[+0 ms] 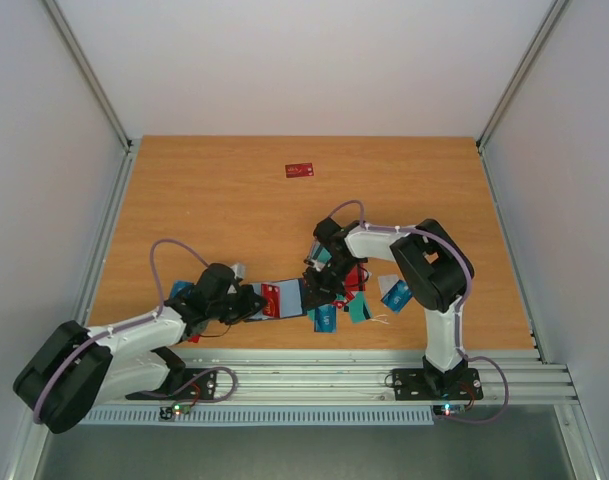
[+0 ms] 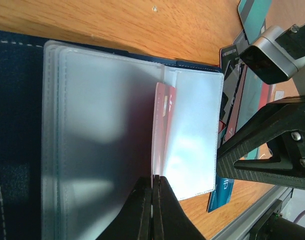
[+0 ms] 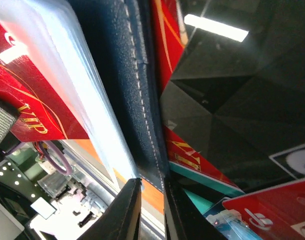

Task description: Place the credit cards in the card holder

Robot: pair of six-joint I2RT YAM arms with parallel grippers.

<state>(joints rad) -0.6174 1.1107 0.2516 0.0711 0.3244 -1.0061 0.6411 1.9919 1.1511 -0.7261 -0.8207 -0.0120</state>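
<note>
Nearest you, just past the metal rail (image 1: 314,378), the card holder (image 1: 281,297) lies open on the table (image 1: 214,200), stretched between both arms. Your left gripper (image 2: 153,186) is clenched on the bottom edge of a clear sleeve (image 2: 107,130). The fingertips pinch the plastic right at its rim. A red card (image 2: 164,117) shows through the sleeves directly above that pinch, its long edge running away from the fingers.

On the other side, your right gripper (image 3: 152,195) is clamped on the stitched edge of the navy cover (image 3: 117,75), one finger on each face. The sleeves fan out to the left of it. From above, the two grippers are close together with only the holder between them, so room is tight there.

Just right of the holder, the credit cards (image 1: 331,316) lie in an overlapping heap of teal, blue and red. The heap crowds the right gripper and reaches toward the right arm's upright link. A blue card (image 1: 181,290) and a red one lie beside the left arm.

Farther out, open wood runs to a lone red card (image 1: 300,170) near the far edge, well apart from everything else.
</note>
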